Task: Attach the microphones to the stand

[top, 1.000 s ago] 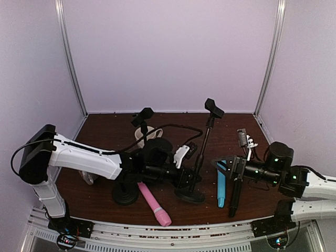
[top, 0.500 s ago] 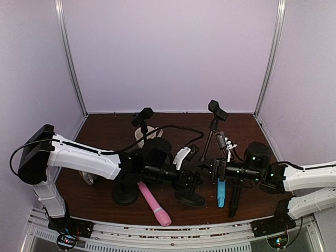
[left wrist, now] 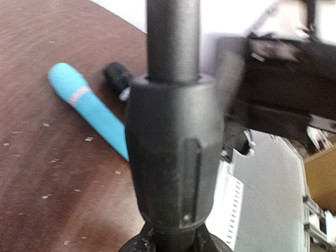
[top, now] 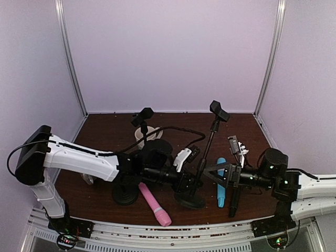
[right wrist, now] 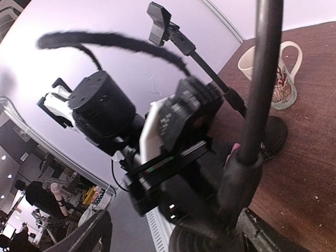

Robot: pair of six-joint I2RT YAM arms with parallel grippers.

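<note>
Top external view: our left pincer (top: 190, 181) clamps the black metal microphone stand (top: 210, 142) low on its pole, likely steadying it; our right pincer (top: 216, 173), spread and empty, hovers beside it above the light blue stick microphone (top: 221, 186).

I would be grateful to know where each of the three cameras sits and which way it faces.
Top external: high behind the bases, looking down across the table; both arms show, left gripper on the stand, right gripper beside it.
Left wrist: close against the stand's collar, facing the right arm, blue microphone behind; own fingers unclear.
Right wrist: low, facing the left arm past the stand, mug beyond; possibly its own finger bottom-left.
Shared: both wrist views show the stand and the opposite arm.
</note>
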